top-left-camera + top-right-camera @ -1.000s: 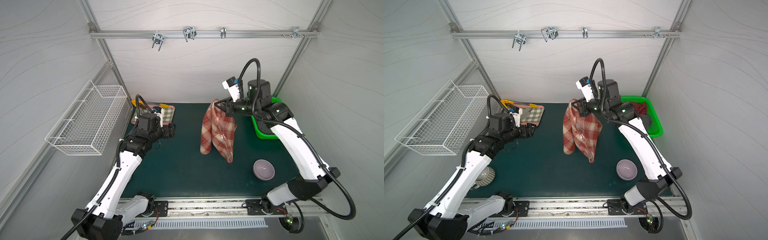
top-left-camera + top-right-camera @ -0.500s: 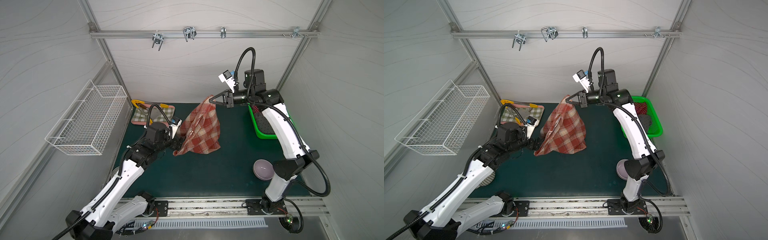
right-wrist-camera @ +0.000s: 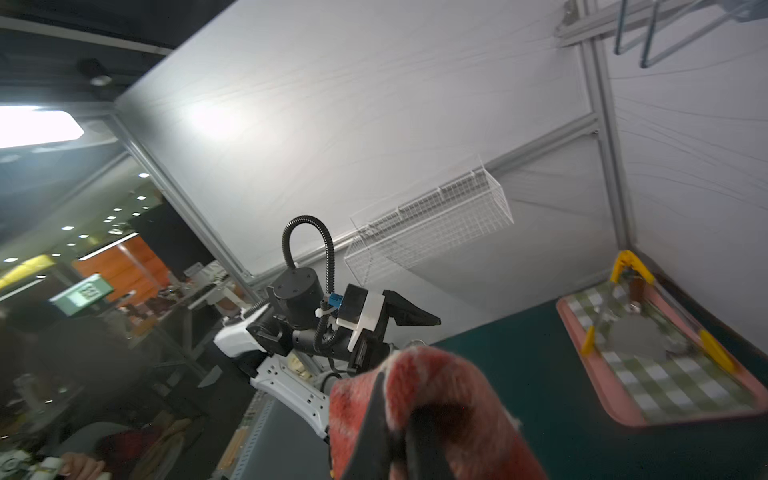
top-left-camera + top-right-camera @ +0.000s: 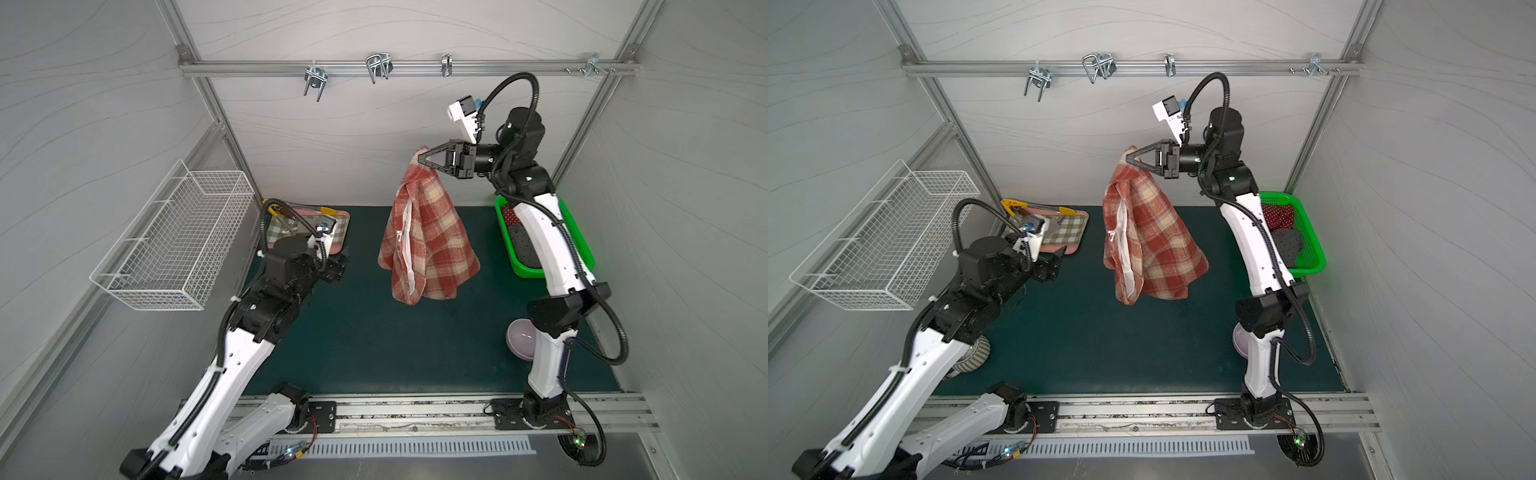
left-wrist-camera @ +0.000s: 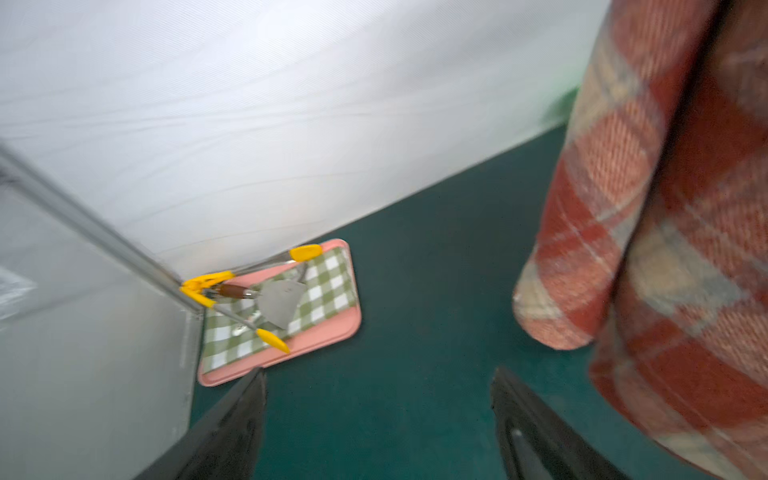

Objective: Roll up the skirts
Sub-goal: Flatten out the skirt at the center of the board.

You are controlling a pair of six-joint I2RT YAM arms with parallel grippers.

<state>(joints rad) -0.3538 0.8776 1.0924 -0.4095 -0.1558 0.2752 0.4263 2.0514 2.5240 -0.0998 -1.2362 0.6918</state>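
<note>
Three skirts are in view, and by my reading the rolling of the one in hand has not begun. The plaid skirt (image 4: 428, 245) hangs in the air just beside the green basket (image 4: 577, 232), on the side facing the left arm. The right gripper (image 4: 420, 160) pinches its top edge, jaws closed on a bunch of the woolly cloth. The right wrist view shows the fabric humped over the closed tips. The skirt drapes in loose folds with a pale lining strip showing. Its hem looks to be off the dark green surface (image 4: 374, 345), though from above I cannot be sure.

Inside the basket lie two small bundles, the red white-dotted bundle (image 4: 1279, 214) and the grey black-dotted bundle (image 4: 1287, 245), partly hidden by the right arm. Whether those are rolled or merely bunched I cannot tell. The left gripper (image 5: 378, 374) is on the far side of the plaid skirt from the basket and well apart from it. Its jaws are spread wide with nothing between them.

As I judge it, the plaid skirt has yet to be laid flat on the bare surface away from the basket, smoothed, and rolled from one edge. The limp cloth will likely need both grippers to spread it. If the bundles are not rolls, they wait their turn.
</note>
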